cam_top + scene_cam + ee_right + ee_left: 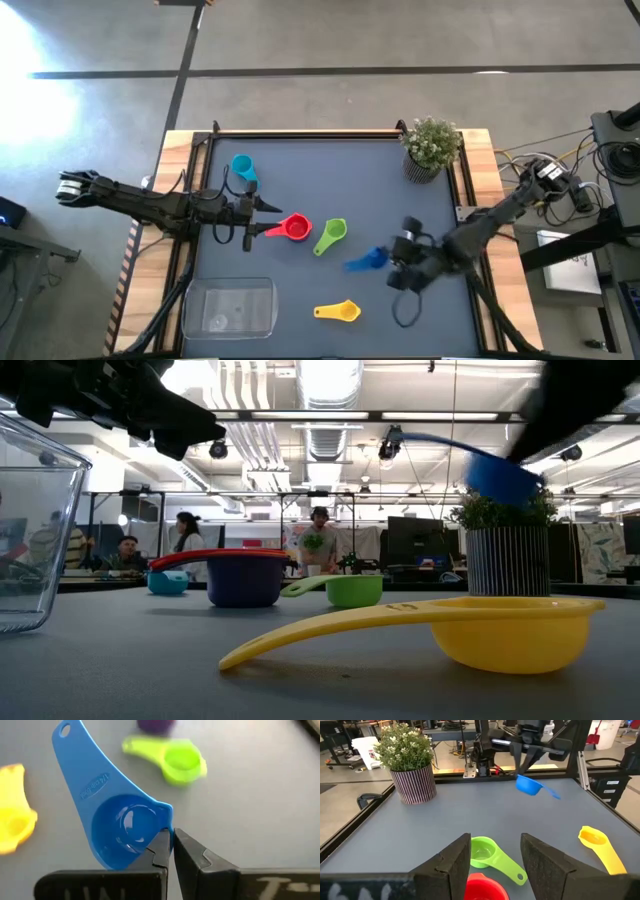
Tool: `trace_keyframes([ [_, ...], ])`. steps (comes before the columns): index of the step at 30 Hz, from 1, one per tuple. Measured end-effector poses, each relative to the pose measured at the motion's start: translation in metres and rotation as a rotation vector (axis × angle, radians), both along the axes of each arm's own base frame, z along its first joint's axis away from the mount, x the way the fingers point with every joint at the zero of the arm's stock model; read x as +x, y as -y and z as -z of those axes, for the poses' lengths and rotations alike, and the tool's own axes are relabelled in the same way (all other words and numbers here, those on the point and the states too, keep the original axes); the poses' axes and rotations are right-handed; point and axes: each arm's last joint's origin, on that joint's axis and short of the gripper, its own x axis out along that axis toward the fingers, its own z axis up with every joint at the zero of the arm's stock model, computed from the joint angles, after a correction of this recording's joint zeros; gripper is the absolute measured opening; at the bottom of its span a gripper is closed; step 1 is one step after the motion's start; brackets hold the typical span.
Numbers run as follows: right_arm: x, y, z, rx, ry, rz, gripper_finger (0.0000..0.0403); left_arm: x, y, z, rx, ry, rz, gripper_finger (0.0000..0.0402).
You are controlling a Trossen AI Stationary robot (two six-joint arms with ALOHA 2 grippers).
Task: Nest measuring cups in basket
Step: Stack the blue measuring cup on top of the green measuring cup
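Measuring cups numbered six in sight. The right gripper [169,851], pinched shut on the rim of the dark blue cup [366,260], held it aloft right of centre. That thin grip could let it swing or drop. The left gripper [495,857] hung open over the red cup [295,228], nested in a purple cup [245,582]. Light blue [243,167] lay far left, green [330,235] centre, yellow [338,312] near; one basket [192,320] near left.

Blue cup [120,827], red cup [295,228], green cup [333,232], yellow cup [343,311], striped pot [413,783].
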Motion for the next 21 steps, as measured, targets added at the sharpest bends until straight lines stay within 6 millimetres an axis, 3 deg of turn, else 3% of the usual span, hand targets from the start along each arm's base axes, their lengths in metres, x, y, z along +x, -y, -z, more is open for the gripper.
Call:
trace_keyframes([
  [6,0.043,0.048,-0.015,-0.033,0.058,-0.234,0.0008,0.000,0.000,0.000,0.001,-0.003,0.000,0.0155],
  [14,0.065,0.124,-0.010,0.059,0.049,-0.340,0.0008,-0.001,0.000,0.002,0.004,-0.026,0.001,0.0155],
  [21,0.086,0.153,0.010,0.041,0.066,-0.412,0.0008,-0.001,0.000,0.003,0.024,-0.032,0.005,0.0155],
])
